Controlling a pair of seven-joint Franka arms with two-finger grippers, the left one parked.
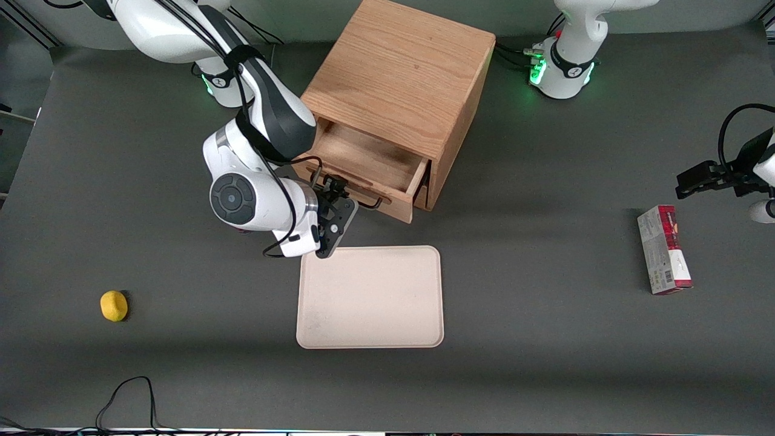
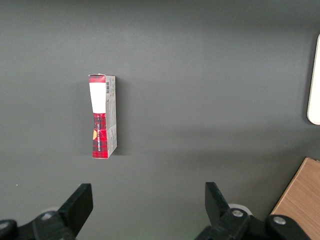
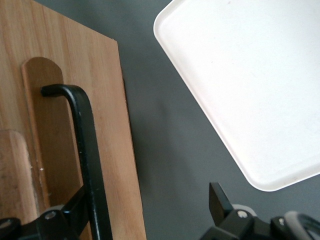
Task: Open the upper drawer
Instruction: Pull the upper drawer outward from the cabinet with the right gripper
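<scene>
Small yellow lump (image 1: 114, 305) toward working arm's end, then right arm's black 2-finger gripper (image 1: 335, 209) with fingers spread apart, 1 finger touching thin black wire handle (image 3: 86, 150) of pulled-out light-oak upper drawer (image 1: 370, 158), cream rectangular tray (image 1: 370, 297) just nearer the front camera.

Dark grey table (image 1: 545, 363). Cream rectangular tray (image 1: 370, 298) with rounded corners, flat near the table's middle, nearer the front camera than the wooden cabinet (image 1: 402, 79). Small yellow lemon-like object (image 1: 114, 305) toward the working arm's end, close to the front edge. Red, grey and white carton (image 1: 663, 249) lying on its side toward the parked arm's end. Black cable (image 1: 130, 396) looped at the front edge.
</scene>
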